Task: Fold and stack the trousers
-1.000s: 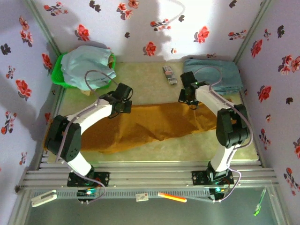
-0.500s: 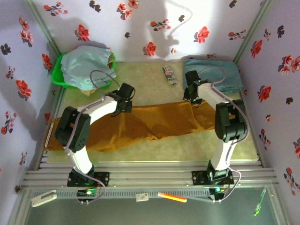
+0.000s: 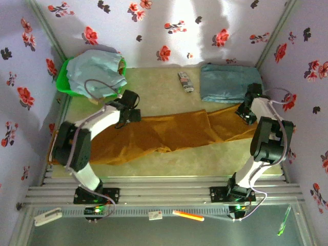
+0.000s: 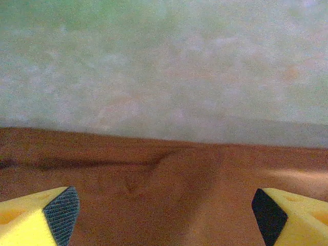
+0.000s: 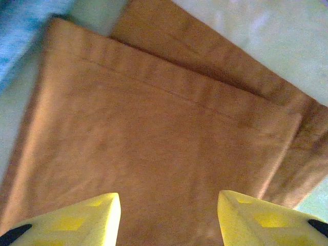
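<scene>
Our right gripper (image 3: 245, 112) has moved to the right edge of the frame and our left gripper (image 3: 129, 110) slightly leftward, both jaws spread, so the trousers (image 3: 169, 134) now lie stretched across the middle, ready for folding.

A lab booth: floral walls (image 3: 154, 25), aluminium rails (image 3: 164, 190).
</scene>
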